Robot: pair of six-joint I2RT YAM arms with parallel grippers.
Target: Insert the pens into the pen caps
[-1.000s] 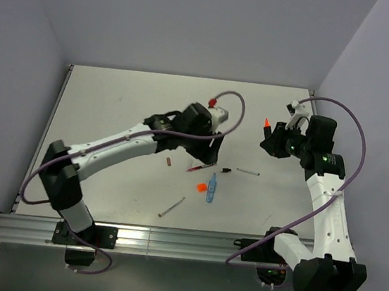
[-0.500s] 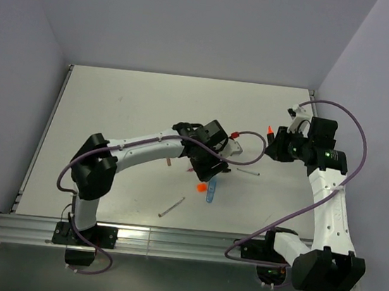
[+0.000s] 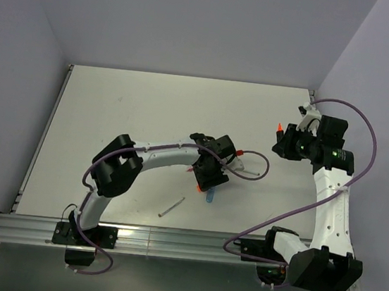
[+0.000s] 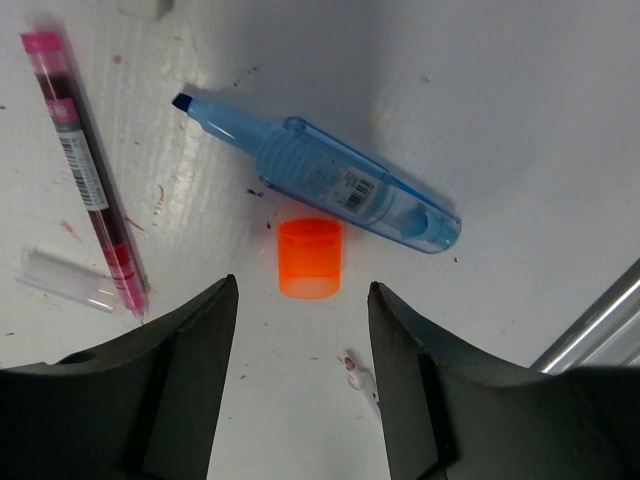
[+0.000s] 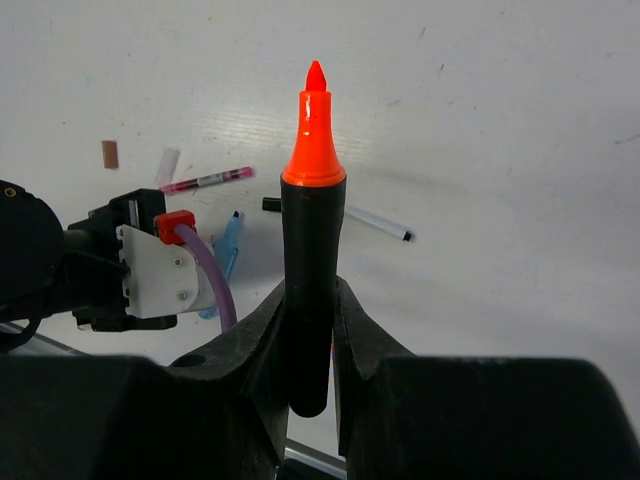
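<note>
My left gripper (image 4: pixel 303 380) is open and hangs low over the table, just short of the bright orange cap (image 4: pixel 311 258) lying there. Beyond the cap lies the uncapped light-blue marker (image 4: pixel 340 185), and to its left a slim red pen (image 4: pixel 88 170). In the top view the left gripper (image 3: pixel 207 179) hides most of these; the orange cap (image 3: pixel 196 186) shows at its edge. My right gripper (image 5: pixel 312 330) is shut on the stubby black marker (image 5: pixel 310 260), orange tip up, held above the table at the right (image 3: pixel 279 132).
A grey pen (image 3: pixel 171 206) lies near the front rail (image 3: pixel 168 245). The right wrist view shows a white pen (image 5: pixel 378 223), a small black cap (image 5: pixel 270 204), a dark red cap (image 5: pixel 110 153) and a clear cap (image 5: pixel 166 163). Walls close in on the left, back and right.
My left arm has lowered its open gripper over the orange cap. My right gripper has drifted a little right with the black marker.
</note>
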